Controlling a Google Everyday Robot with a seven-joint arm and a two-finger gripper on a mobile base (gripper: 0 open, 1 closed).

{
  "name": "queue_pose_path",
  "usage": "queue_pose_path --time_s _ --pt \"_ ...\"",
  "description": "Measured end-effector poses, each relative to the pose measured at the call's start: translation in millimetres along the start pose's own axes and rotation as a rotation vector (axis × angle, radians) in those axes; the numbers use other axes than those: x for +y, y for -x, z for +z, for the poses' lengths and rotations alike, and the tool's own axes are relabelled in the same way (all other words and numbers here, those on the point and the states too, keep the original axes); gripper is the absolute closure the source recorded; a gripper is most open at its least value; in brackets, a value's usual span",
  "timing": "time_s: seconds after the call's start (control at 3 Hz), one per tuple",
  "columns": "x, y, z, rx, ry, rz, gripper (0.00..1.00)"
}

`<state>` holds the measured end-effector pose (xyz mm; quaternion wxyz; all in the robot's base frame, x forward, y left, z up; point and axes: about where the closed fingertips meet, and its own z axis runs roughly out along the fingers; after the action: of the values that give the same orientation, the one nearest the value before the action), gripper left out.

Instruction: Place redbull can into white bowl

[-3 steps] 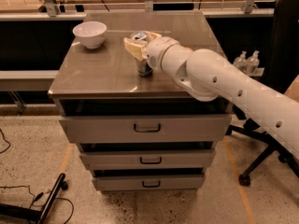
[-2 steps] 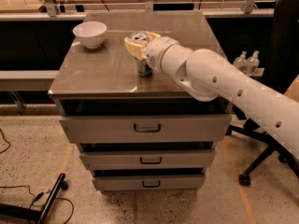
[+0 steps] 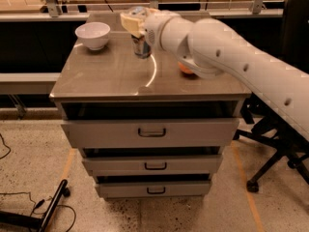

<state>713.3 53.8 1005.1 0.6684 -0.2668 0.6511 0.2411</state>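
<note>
Gripper [image 3: 136, 24] clamped on upper part of redbull can [image 3: 141, 48], held upright near white bowl [image 3: 93, 34] (contact with tabletop [image 3: 106, 76] not discernible); side grasp, gripper roughly horizontal

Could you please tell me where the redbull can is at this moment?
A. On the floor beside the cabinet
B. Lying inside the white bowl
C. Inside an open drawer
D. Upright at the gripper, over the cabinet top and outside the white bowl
D: the redbull can stands upright right under the gripper, over the cabinet top and clearly apart from the white bowl.
</note>
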Motion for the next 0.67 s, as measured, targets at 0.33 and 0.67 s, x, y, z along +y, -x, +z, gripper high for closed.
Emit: queue_pose_path --time_s 0.33,0.67 --pt "14 48 27 -0.021 0.010 0.017 1.00" --pt "23 60 70 -0.018 0.015 0.044 1.00"
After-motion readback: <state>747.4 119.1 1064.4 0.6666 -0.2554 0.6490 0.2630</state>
